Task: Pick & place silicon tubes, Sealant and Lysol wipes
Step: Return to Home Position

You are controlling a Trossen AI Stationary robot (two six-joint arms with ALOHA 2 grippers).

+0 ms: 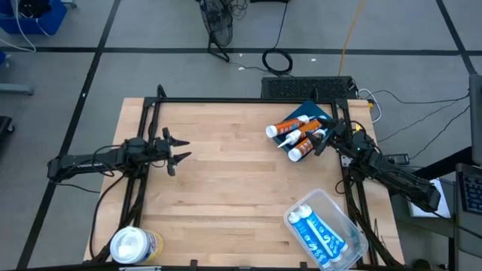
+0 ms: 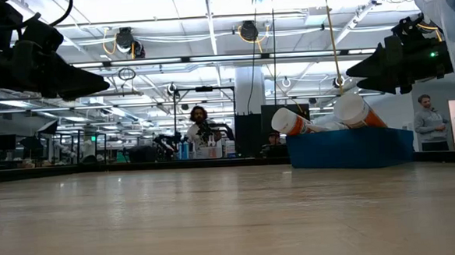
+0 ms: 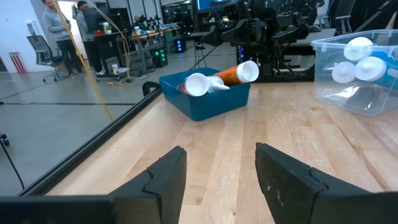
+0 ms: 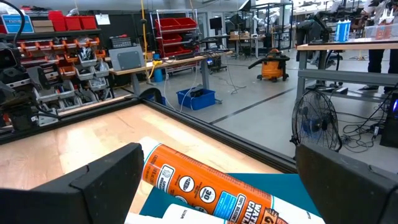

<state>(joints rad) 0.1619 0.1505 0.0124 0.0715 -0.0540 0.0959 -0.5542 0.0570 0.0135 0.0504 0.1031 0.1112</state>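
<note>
The Lysol wipes, a yellow canister with a round white lid, stand upright on the table's near left corner. Orange tubes with white caps lie in a blue bin at the far right. White-and-blue tubes lie in a clear plastic tub at the near right. My left gripper hovers open at the table's left side, pointing level toward the right. My right gripper stands wide open just above the bin, an orange tube showing beyond its fingers, not touched.
The middle of the wooden table is bare board. A black frame runs along the far edge and the sides. Behind the table are cables, a fan and, in the low view, people at workbenches.
</note>
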